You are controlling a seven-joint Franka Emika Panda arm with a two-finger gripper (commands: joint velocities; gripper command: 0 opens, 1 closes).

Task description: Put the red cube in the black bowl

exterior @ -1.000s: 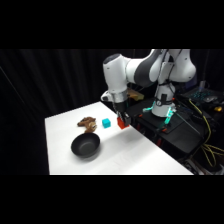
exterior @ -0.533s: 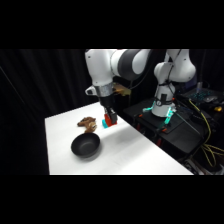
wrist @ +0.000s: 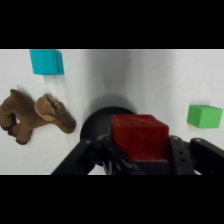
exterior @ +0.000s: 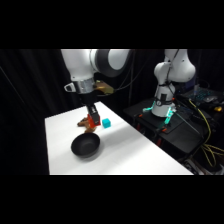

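My gripper [exterior: 92, 121] hangs above the table, shut on the red cube [exterior: 91, 120], which is held in the air just behind and above the black bowl [exterior: 85, 146]. In the wrist view the red cube [wrist: 139, 137] fills the space between the black fingers [wrist: 178, 155]. The black bowl [wrist: 100, 122] shows beneath it, partly covered by the cube and the linkage. The bowl looks empty in the side view.
A cyan cube [exterior: 106, 123] [wrist: 46, 61] lies on the table behind the bowl. A brown lumpy object [wrist: 34, 115] [exterior: 81, 121] lies beside it, partly hidden by the gripper in the side view. A green cube [wrist: 205, 115] shows in the wrist view. The table's front edge [exterior: 120, 173] is below.
The arm has swung left and toward the bowl, carrying the red cube from near the cyan cube to a spot above the bowl's far rim.
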